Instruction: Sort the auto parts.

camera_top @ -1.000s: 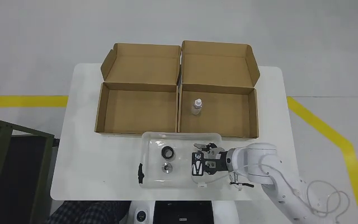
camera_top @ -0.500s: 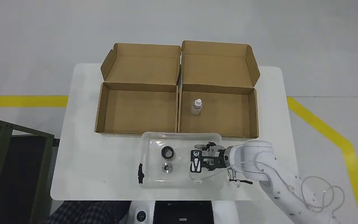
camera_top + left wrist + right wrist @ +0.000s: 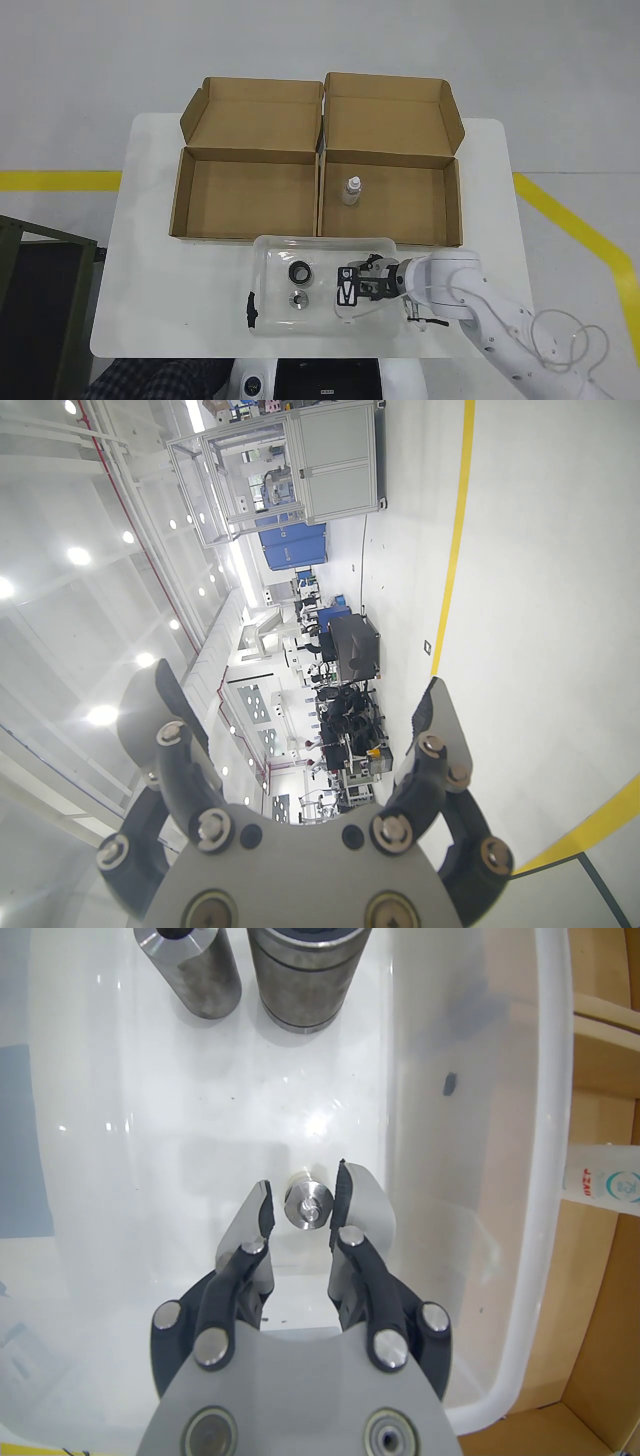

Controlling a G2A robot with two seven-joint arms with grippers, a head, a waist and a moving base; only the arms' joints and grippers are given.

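The right gripper [image 3: 303,1180] is down inside the clear plastic bin [image 3: 550,1178] with its fingers parted. A small metal part [image 3: 306,1209] sits directly between them. One finger appears to be touching or nearly touching the side of the part, and a narrow gap shows at the other, so nothing is gripped yet. The part appears to stand on end, with its long axis pointing up toward the wrist, so the fingers would close across its sides rather than along its length. In the top view this gripper [image 3: 347,287] points toward 9 o'clock. The two larger metal cylinders, one plain [image 3: 205,973] and one grooved [image 3: 305,978], stand farther off in that direction and are well apart from the fingers. The left cardboard box [image 3: 245,200] lies at about 11 o'clock from the gripper and the right cardboard box [image 3: 400,205] at about 1 o'clock. A small white bottle [image 3: 352,188] stands in the right one. The left gripper [image 3: 300,680] is spread wide, holds nothing, and faces the workshop floor, so the right arm is judged the nearer.
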